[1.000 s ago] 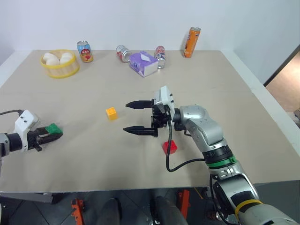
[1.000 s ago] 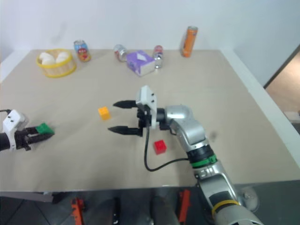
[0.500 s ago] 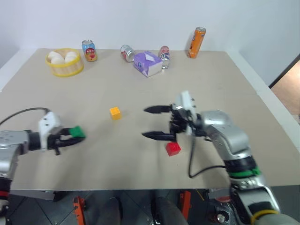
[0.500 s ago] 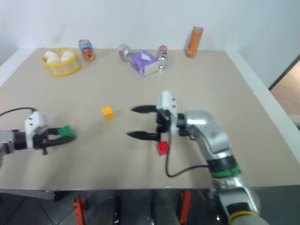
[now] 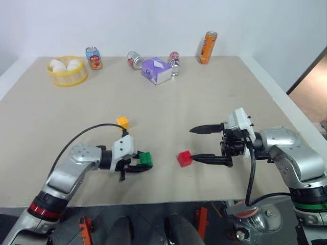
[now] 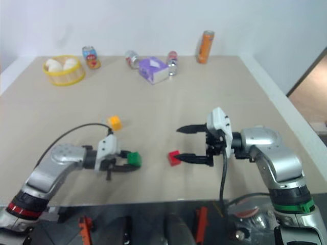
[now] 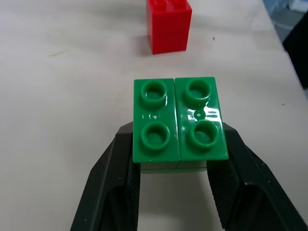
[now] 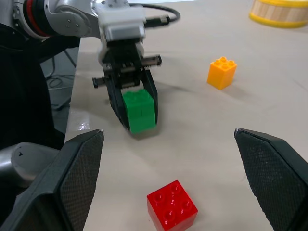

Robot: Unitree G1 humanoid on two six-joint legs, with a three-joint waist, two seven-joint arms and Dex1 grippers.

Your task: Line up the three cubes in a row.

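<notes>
My left gripper is shut on the green cube, holding it by its sides low over the table at front centre, studs up. The red cube rests on the table a short way to the right of it, apart from it. The yellow-orange cube sits further back, to the left of the green one. My right gripper is open just right of the red cube, pointing left, its lower fingertip close to that cube. The right wrist view looks across the red cube to the held green cube.
Along the table's far edge stand a yellow basket holding white round things, a purple-and-white tissue box, three small cans and a tall orange can. The table's right edge lies beyond my right arm.
My left gripper has carried the green cube from the table's left side rightward, close to the red cube. My right gripper has drawn back to the right, past the red cube, still open.
</notes>
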